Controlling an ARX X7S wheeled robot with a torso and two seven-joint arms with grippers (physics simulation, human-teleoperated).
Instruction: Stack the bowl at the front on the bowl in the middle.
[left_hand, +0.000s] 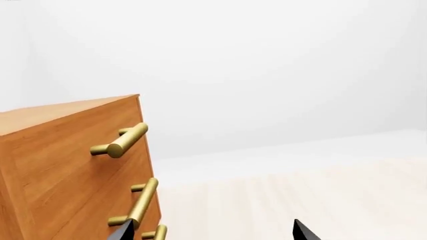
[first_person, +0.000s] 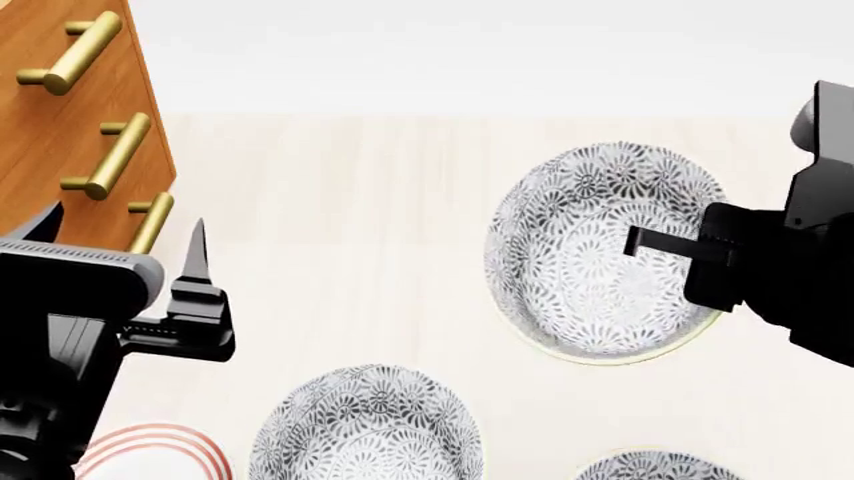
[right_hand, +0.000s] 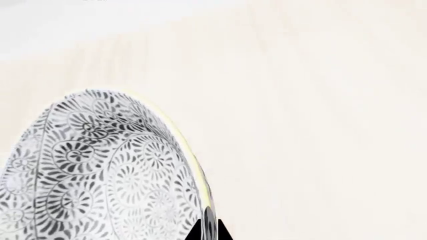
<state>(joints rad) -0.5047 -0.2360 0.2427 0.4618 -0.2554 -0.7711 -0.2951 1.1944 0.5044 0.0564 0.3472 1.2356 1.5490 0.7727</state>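
My right gripper (right_hand: 209, 233) is shut on the pale rim of a grey floral bowl (right_hand: 93, 175), one finger on each side of the wall. In the head view this held bowl (first_person: 587, 250) looks largest and sits at the upper right, with the right gripper (first_person: 643, 241) reaching in from the right. I take it for the bowl at the back. Two alike bowls lie nearer me, one at the lower middle (first_person: 367, 430) and one cut off at the lower right (first_person: 654, 468). Which of them is the bowl in the middle I cannot tell. My left gripper (first_person: 123, 237) stands open and empty at the left.
A wooden drawer unit (first_person: 60, 120) with brass handles (first_person: 114, 155) stands at the far left, close to the left gripper's fingertips (left_hand: 123, 231). A flat red-ringed plate (first_person: 147, 450) shows at the lower left corner. The surface is pale wood (first_person: 360, 220).
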